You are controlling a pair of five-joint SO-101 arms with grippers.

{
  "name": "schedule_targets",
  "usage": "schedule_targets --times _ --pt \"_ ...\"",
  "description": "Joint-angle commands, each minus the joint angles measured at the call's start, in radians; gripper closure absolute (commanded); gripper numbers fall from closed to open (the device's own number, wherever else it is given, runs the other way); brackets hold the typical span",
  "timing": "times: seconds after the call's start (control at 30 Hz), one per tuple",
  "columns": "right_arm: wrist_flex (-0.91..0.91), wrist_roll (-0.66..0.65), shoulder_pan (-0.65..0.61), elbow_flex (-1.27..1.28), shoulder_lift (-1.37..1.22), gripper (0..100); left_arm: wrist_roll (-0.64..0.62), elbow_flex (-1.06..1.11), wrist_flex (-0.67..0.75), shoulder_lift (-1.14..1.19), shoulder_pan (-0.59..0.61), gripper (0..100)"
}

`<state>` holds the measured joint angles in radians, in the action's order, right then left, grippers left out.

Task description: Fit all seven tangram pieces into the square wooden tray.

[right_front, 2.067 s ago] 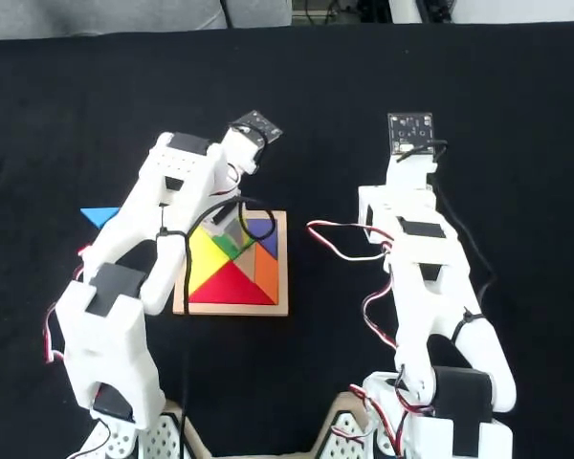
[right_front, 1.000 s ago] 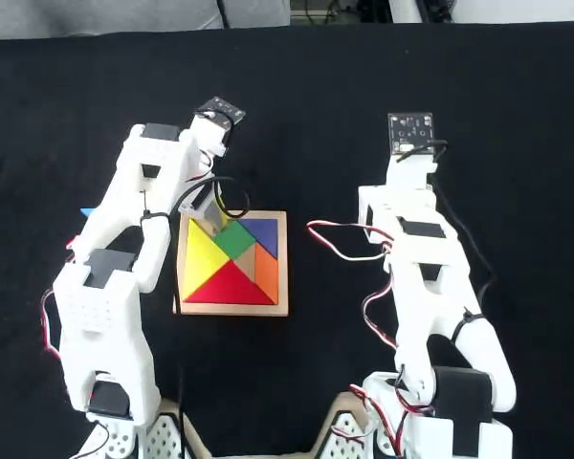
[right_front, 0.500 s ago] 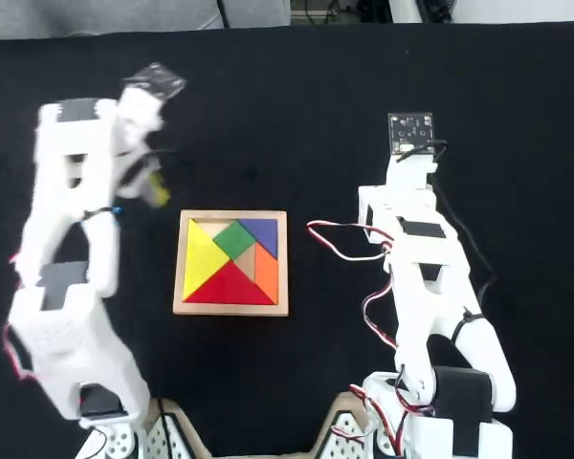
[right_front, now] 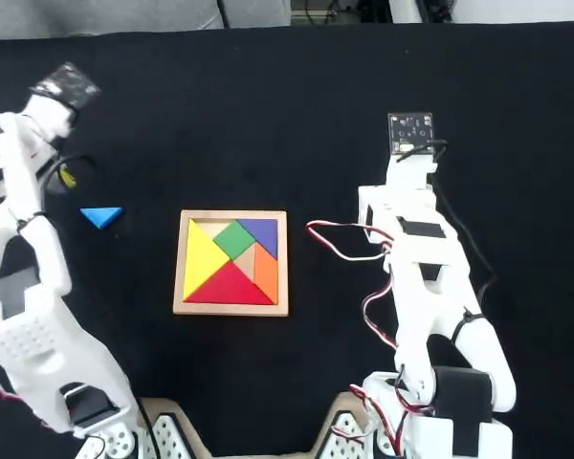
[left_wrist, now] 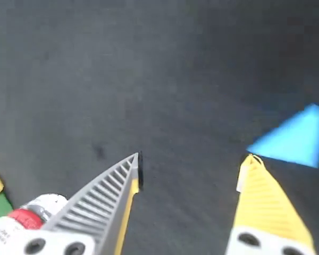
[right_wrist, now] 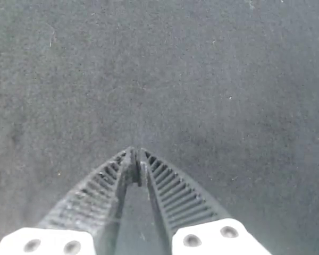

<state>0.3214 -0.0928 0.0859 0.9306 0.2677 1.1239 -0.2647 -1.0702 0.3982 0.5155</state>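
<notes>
Nearly done, by my read: the square wooden tray (right_front: 231,311) held most pcs, w/ bare wood showing at its far-left corner. One blue triangle (right_front: 101,216) lay on the cloth, left of the tray & apart. The left gripper (left_wrist: 193,160) was spread just beside it; the right gripper (right_wrist: 136,159) was pressed together, right of the tray.

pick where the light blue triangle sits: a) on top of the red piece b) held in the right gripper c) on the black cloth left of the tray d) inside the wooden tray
C: in the high view the light blue triangle lies flat on the black cloth, to the left of the wooden tray and apart from it, while the right gripper is shut on nothing.
</notes>
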Motion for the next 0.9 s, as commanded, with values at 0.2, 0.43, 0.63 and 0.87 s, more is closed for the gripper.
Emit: schedule_targets --times 0.2,0.43,0.63,0.87 --pt "-0.057 -0.005 -0.017 -0.033 0.001 98.7 -0.173 -0.059 0.164 0.193 0.019 71" --pt "-0.057 -0.046 -0.018 -0.033 0.001 98.7 -0.198 -0.033 0.192 0.238 0.010 71" --pt "-0.057 -0.046 -0.018 -0.033 0.001 98.7 -0.198 -0.036 0.046 0.235 -0.004 71" --pt "-0.057 -0.046 -0.020 -0.033 0.001 98.7 -0.064 0.054 -0.135 0.094 -0.019 71"
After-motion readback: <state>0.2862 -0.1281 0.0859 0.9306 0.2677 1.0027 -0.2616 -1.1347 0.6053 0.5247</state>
